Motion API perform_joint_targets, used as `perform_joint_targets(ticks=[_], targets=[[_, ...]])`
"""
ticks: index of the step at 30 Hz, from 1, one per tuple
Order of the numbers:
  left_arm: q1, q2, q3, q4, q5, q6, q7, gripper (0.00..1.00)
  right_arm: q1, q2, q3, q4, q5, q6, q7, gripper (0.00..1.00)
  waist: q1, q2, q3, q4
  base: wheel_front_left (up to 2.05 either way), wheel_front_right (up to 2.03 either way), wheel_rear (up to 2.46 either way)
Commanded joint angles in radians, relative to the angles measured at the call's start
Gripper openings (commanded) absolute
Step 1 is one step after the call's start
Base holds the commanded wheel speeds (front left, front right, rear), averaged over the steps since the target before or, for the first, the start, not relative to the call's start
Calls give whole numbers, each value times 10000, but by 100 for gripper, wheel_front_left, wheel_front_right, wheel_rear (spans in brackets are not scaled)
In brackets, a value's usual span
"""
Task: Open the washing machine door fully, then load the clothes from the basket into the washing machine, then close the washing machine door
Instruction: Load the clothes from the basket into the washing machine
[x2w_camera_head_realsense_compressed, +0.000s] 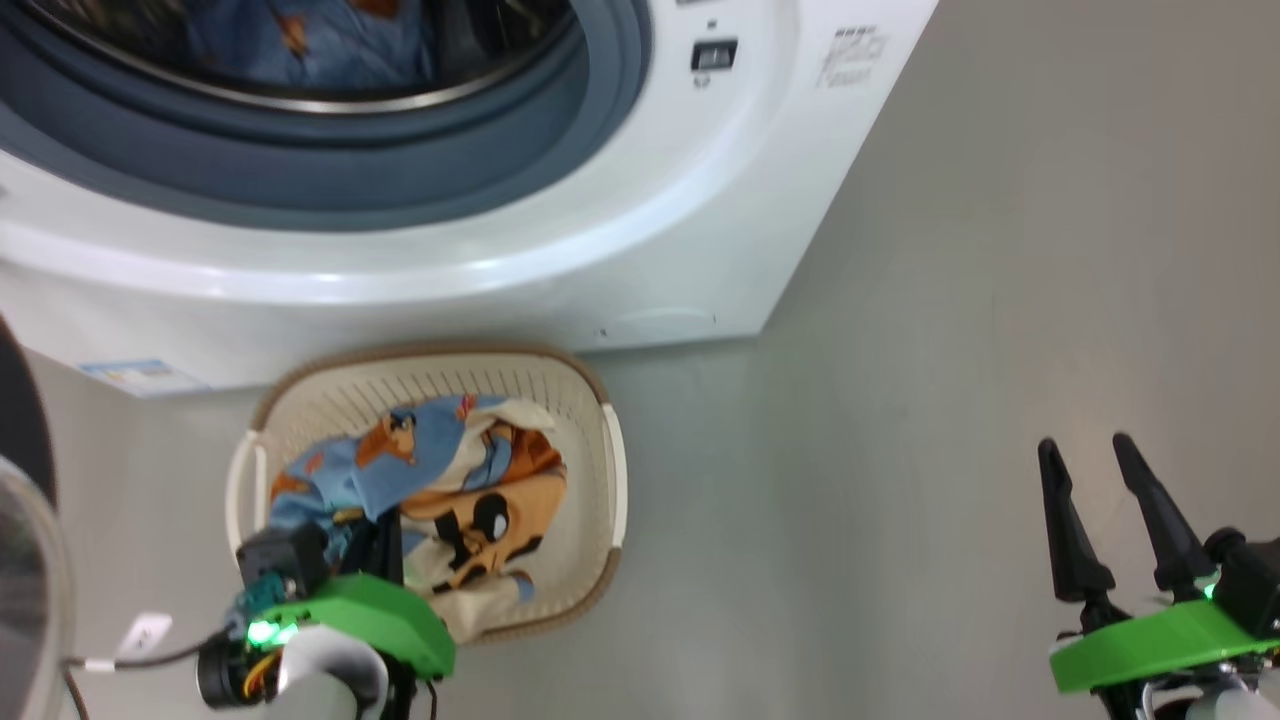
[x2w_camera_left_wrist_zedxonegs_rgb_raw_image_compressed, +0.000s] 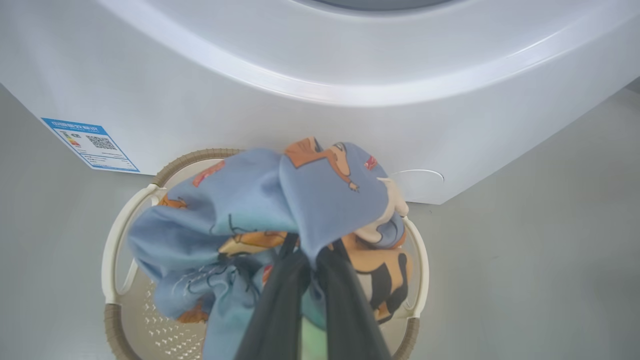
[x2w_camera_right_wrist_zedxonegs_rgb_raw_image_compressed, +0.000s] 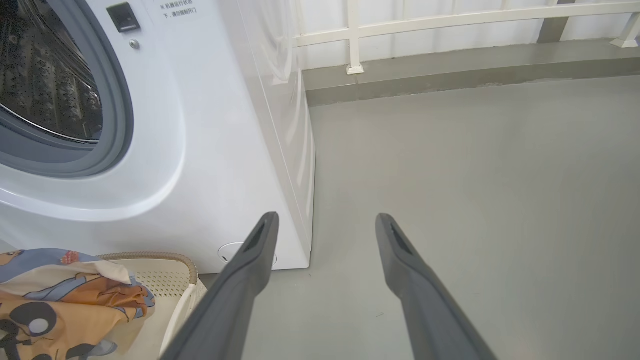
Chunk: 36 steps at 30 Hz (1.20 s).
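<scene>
While the left tool (x2w_camera_left_wrist_zedxonegs_rgb_raw_image_compressed: 314, 248) is clamped on the bear-print clothes (x2w_camera_left_wrist_zedxonegs_rgb_raw_image_compressed: 240, 210) in the basket (x2w_camera_head_realsense_compressed: 440, 372), just before the washing machine (x2w_camera_head_realsense_compressed: 640, 270), the right tool (x2w_camera_right_wrist_zedxonegs_rgb_raw_image_compressed: 325, 220) hangs spread and empty over bare floor (x2w_camera_right_wrist_zedxonegs_rgb_raw_image_compressed: 475, 175), well apart; the swung-out door (x2w_camera_head_realsense_compressed: 18, 440) flanks the basket's left.

Little legible print on the washing machine (x2w_camera_left_wrist_zedxonegs_rgb_raw_image_compressed: 320, 100)
A blue label (x2w_camera_left_wrist_zedxonegs_rgb_raw_image_compressed: 90, 145) at its lower front corner carries a QR code (x2w_camera_left_wrist_zedxonegs_rgb_raw_image_compressed: 101, 142); its wording is too small to read. A grey Chinese notice (x2w_camera_right_wrist_zedxonegs_rgb_raw_image_compressed: 177, 7) higher on the front stays unreadable.
</scene>
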Motion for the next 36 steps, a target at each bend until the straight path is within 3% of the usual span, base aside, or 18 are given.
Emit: perform_joint_targets(ticks=[1,17,36], targets=[[446,200,275,-478,103,94,-75,0,334,-61,153,-154,-144,16,-48,100,0,0,-1316,293,0,0,0],[2704,199,474,-2706,1202,-31,-76,0,1527,142,-29,-183,-647,16,-48,100,0,0,-3397,728,0,0,0],[4102,199,647,-4579,2064,-137,-76,0,2110,211,-59,-188,-929,16,-48,100,0,0,-4248,891,0,0,0]])
